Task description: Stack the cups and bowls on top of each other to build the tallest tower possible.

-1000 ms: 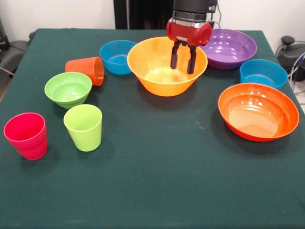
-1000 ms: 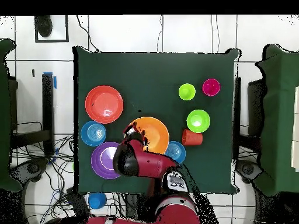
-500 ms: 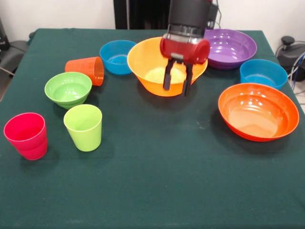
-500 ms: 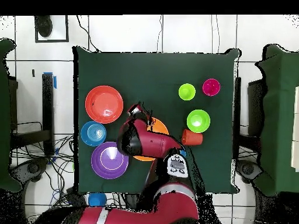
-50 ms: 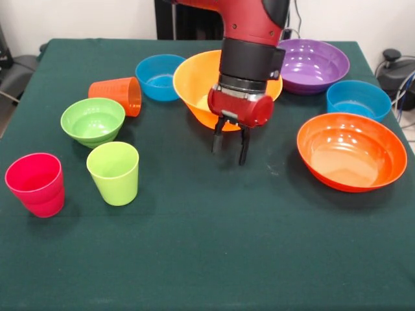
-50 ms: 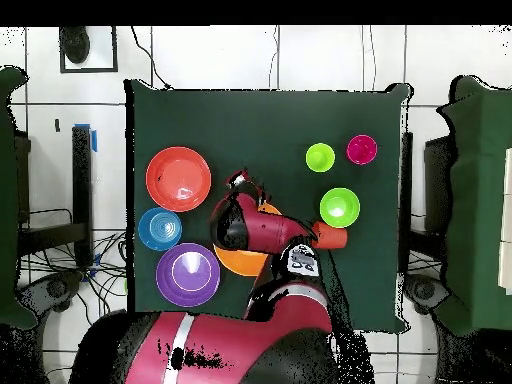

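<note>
I am holding my tool [image 5: 229, 147] empty, jaws fully open, over bare table [image 5: 207, 246]; the orange bowl [image 5: 194, 81] just behind risks a knock from my wrist.

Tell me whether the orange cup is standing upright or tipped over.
Tipped over. The orange cup lies on its side on the table, its open mouth facing the blue bowl, just behind the green bowl.

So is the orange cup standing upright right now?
No: in the front view the orange cup lies on its side beside the green bowl, its mouth facing right.
</note>
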